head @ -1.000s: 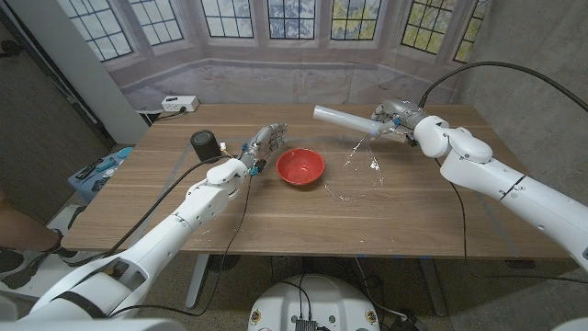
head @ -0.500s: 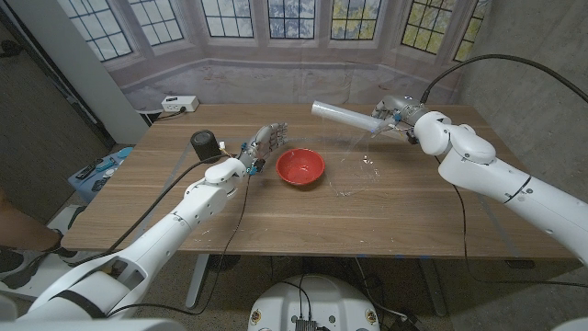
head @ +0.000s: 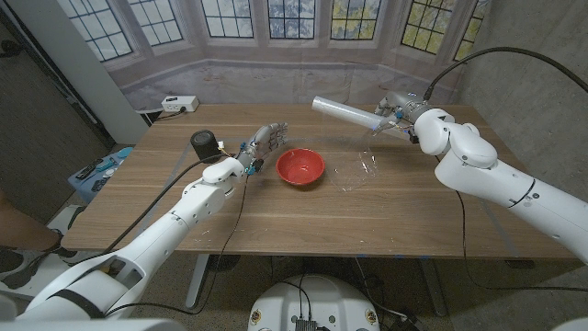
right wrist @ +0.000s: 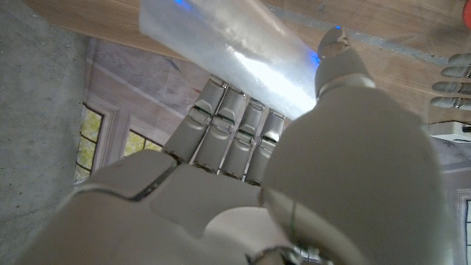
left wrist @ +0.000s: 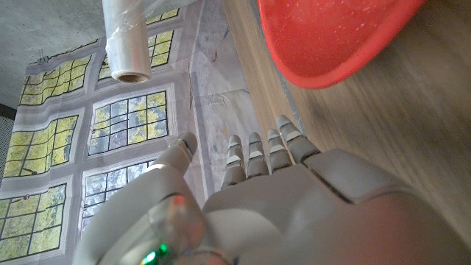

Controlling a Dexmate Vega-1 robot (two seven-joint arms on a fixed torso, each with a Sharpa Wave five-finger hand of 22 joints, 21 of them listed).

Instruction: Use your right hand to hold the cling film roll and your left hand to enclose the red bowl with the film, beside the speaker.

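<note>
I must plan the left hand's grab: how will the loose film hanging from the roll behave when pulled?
Probably floppy: the loose film hangs crumpled from the cling film roll in the right hand. Likely very light, clinging to itself. Transparent, so its edge is hard to find.

A lab: printed window backdrop (head: 266,18) behind wooden table (head: 276,207).

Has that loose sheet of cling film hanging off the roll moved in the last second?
Yes. The film sheet has drawn up toward the roll held in the right hand, its lower edge farther back on the table beside the unmoved red bowl.
</note>
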